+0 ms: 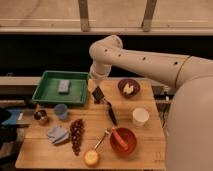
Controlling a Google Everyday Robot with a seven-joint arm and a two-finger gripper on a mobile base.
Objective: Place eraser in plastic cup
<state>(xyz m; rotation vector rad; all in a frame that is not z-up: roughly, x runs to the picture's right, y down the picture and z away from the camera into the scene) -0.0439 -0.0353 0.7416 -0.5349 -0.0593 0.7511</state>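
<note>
Black and tilted, the eraser (98, 94) is clamped in my jaws at the back of the wooden table (148, 146), just beside the right front corner of the green tray (47, 99). My white arm (142, 57) reaches in from the right and bends down to that spot.

The blue cup (61, 111) stands upright to the left of the eraser and nearer the front, just before the tray's front wall and apart from my jaws. I cannot tell whether anything is inside it. A metal cup (41, 117) stands close on its left, by the table's edge.

A grey-blue block (63, 86) lies flat inside the tray. A black-handled utensil (111, 112) lies on the wood just in front of the eraser, angled toward the front right. To its right stands a white cup (140, 116), and behind that a dark bowl (129, 87) with something pale in it.

Along the front lie a blue cloth (57, 134), grapes (76, 135), a round yellow fruit (91, 158) and a red bowl (123, 140), with a metal spoon (102, 140) between fruit and bowl.
</note>
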